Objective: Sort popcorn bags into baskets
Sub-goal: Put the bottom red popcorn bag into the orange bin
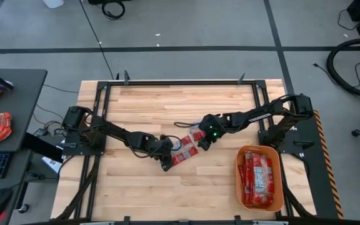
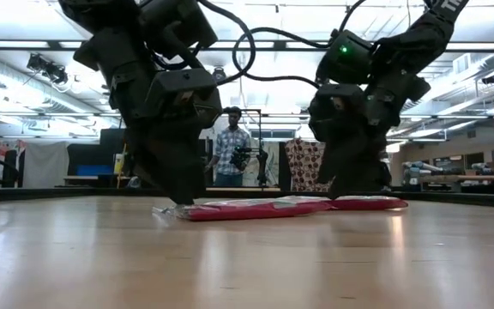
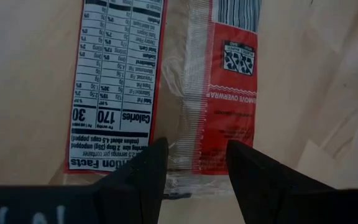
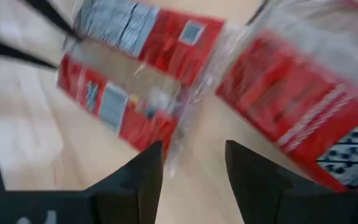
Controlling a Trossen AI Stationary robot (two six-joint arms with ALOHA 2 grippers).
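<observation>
Both grippers are low over the last two popcorn packets at the table's middle, and no packet is lifted yet.

In the high view, left of centre, the left gripper (image 1: 166,164) stands at the lower end of one popcorn packet (image 1: 182,154); its wrist view shows the fingers (image 3: 143,177) spread apart, with the packet's clear sealed edge (image 3: 185,177) between them, but I judge the next move is the right gripper's, to go left and close on a packet. Just right, the right gripper (image 1: 202,144), also spread, hovers over the second packet (image 1: 196,134), near the first. At lower right the orange basket (image 1: 281,181) already holds many packets and lies well apart.
</observation>
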